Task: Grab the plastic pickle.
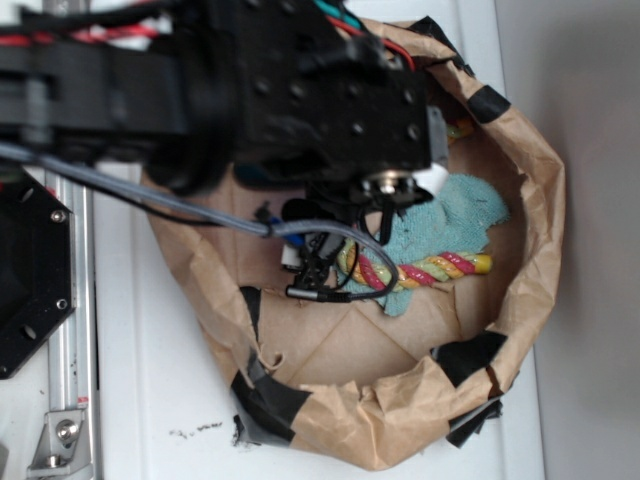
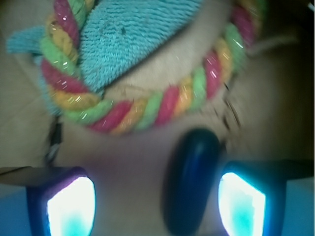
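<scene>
Between my gripper (image 2: 156, 201) pads (image 2: 71, 206), spread wide, lies the plastic pickle (image 2: 193, 179), nearer the right pad, just beside the twisted rope (image 2: 147, 110) and teal cloth (image 2: 133, 39) in the paper-lined bin (image 1: 530, 210). I'd shift slightly to centre it, lower, then close across its narrow width, clear of the rope. I see no readable writing anywhere.
</scene>
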Robot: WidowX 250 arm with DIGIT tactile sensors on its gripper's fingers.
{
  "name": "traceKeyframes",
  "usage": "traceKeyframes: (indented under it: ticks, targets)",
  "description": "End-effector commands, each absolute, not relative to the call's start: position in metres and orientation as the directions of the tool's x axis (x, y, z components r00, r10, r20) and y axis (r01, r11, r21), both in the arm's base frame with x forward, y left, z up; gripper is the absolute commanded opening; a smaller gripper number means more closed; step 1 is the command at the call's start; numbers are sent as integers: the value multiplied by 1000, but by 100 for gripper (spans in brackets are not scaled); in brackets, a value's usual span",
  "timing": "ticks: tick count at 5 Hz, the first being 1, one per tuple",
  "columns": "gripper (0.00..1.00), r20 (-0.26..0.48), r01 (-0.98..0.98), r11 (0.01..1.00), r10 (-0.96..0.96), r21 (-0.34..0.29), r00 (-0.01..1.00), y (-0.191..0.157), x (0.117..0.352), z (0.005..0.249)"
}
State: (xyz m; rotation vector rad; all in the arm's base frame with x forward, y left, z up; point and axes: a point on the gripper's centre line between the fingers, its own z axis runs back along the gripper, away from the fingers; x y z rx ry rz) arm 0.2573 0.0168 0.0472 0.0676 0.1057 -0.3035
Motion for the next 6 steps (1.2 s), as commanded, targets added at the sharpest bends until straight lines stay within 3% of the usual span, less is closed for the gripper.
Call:
traceKeyframes:
  ticks: [1, 2, 3, 4, 6]
  targets:
    - [100, -246, 347, 935, -319, 77, 915, 72, 223, 32]
    - [0, -311, 295, 951, -254, 92, 916, 77, 214, 24]
    - [0, -309, 277, 957, -241, 80, 920, 77, 214, 21]
    - [0, -341, 294, 948, -239, 119, 909, 72, 217, 22]
    - [0, -321, 287, 946, -227, 153, 919, 65, 220, 28]
